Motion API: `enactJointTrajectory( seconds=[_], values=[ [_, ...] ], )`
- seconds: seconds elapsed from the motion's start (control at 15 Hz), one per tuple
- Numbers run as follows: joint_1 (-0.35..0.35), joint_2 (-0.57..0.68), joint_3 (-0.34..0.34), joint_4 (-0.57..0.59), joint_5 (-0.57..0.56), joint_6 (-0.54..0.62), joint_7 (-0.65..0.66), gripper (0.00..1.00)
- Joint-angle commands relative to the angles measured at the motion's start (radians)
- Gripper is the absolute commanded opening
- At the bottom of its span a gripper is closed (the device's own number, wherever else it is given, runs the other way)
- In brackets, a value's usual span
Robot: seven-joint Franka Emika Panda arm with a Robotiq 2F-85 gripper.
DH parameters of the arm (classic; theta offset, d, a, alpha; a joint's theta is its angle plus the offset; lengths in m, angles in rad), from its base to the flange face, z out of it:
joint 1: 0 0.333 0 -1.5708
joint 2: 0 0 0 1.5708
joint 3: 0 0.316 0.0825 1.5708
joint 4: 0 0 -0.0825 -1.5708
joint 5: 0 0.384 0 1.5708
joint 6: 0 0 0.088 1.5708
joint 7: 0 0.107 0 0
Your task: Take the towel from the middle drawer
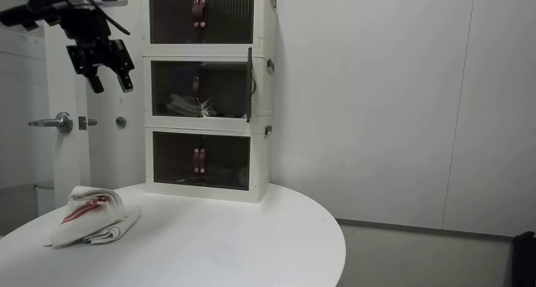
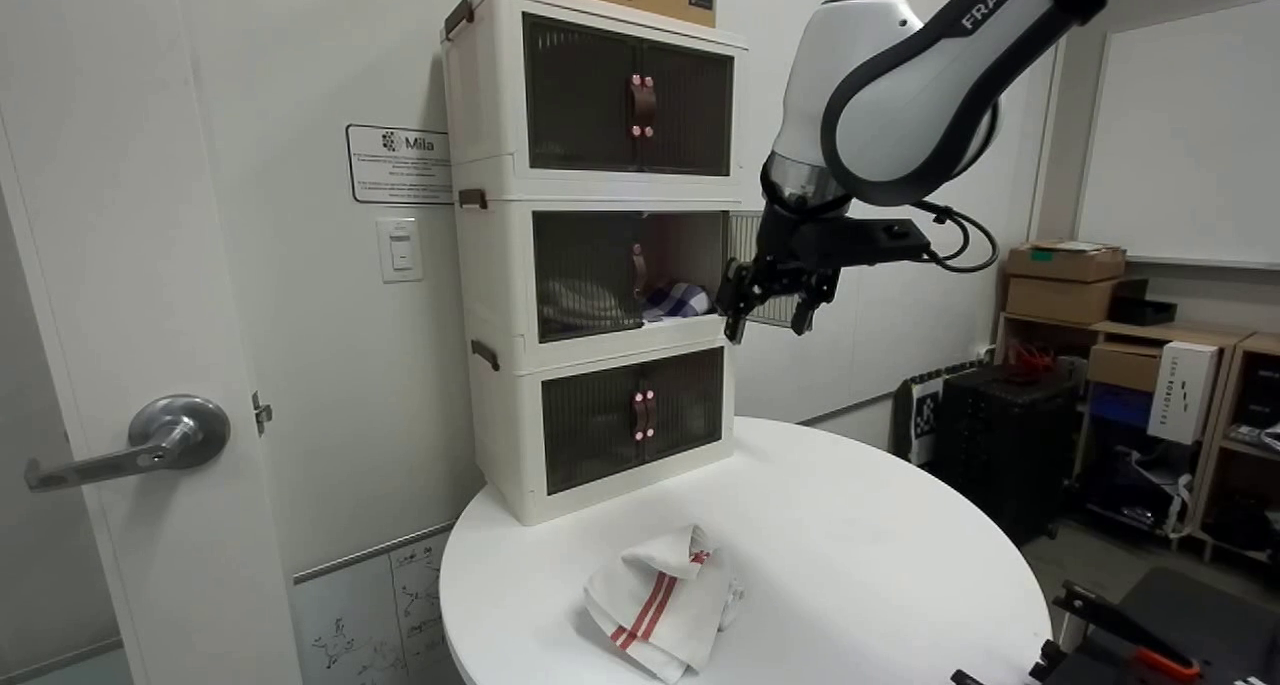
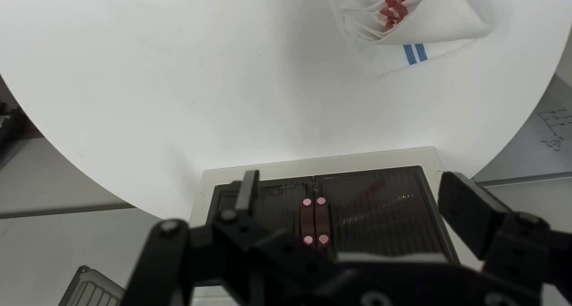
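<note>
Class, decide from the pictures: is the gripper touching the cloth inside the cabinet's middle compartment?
Apart. In an exterior view, the open gripper hangs off to one side, with the white cabinet frame plainly showing between it and the cloth.

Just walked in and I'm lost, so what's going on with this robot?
A robot arm holds its tool in midair, open and empty. One door of the middle drawer stands open, with cloth showing inside, possibly what the arm is after. A red-striped towel lies folded on the table, well below the tool.
</note>
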Motion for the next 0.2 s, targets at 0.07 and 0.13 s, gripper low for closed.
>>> enactJointTrajectory(
  seconds=[0.07,0.13],
  values=[
    [-0.010,-0.002,0.010,0.000,0.010,-0.001,-0.009,1.00],
    [-0.010,-0.002,0.010,0.000,0.010,-0.001,-0.009,1.00]
  ],
)
